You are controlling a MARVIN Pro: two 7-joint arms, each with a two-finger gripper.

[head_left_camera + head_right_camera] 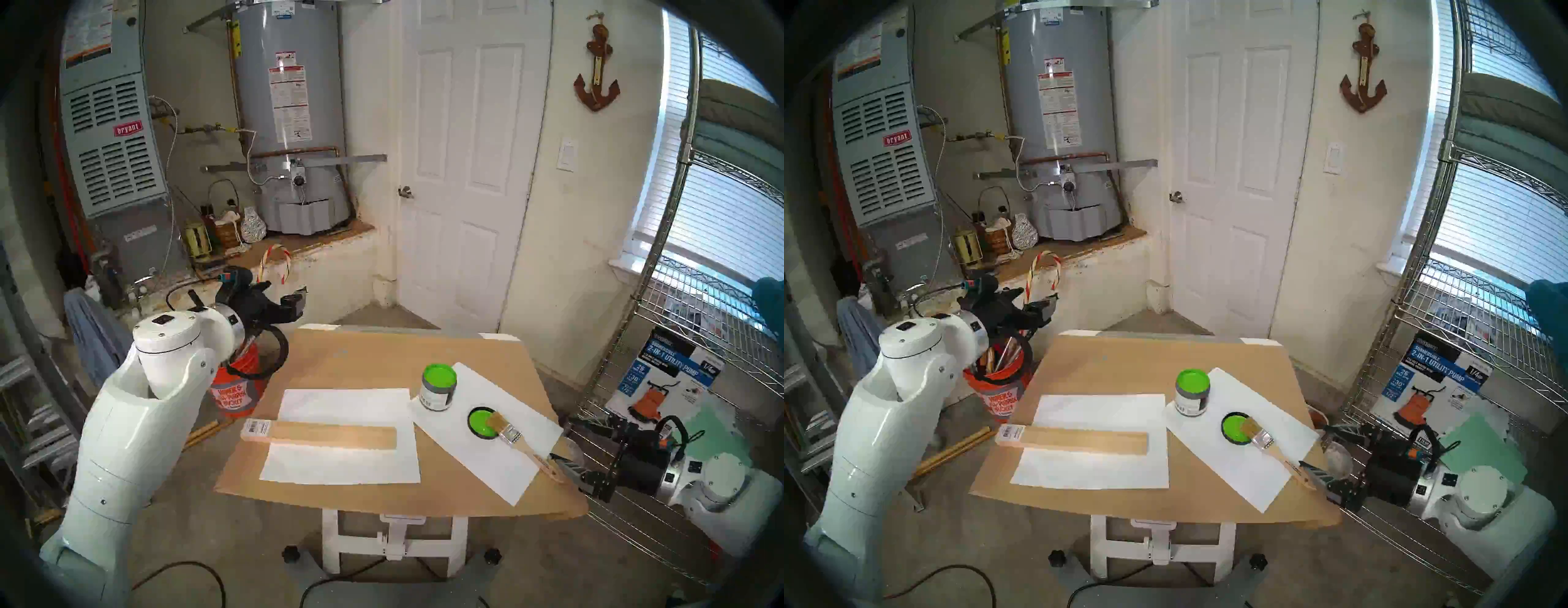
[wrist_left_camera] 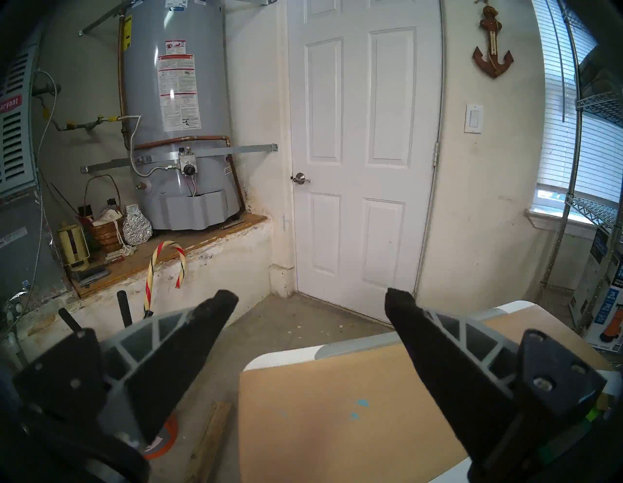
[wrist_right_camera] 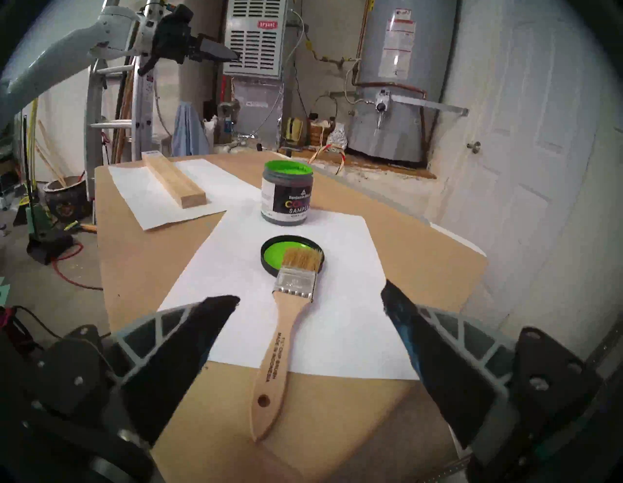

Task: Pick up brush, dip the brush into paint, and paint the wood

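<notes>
Brush (image 3: 286,323) lies w/ bristles resting on the upturned lid (image 3: 269,258), handle pointing off the counter's (image 1: 382,352) right edge, prob. so the R arm can take it straight on. Right gripper (image 3: 310,303) sits just off that edge, fingers spread wide either side of the handle end, nothing held; pickup not yet done. Paint (image 1: 440,373) is in the open jar near the counter's far-right area, more on the lid. Wood (image 1: 331,435) lies flat on a white sheet (image 1: 339,467) toward the front-left, sticker end at the left edge; paper presumably catches drips. Left gripper (image 2: 312,300) parked beyond the far-left corner, fingers apart, empty. Room: garage/utility space w/ water heater (image 1: 288,106), furnace, white door, wire shelving.
</notes>
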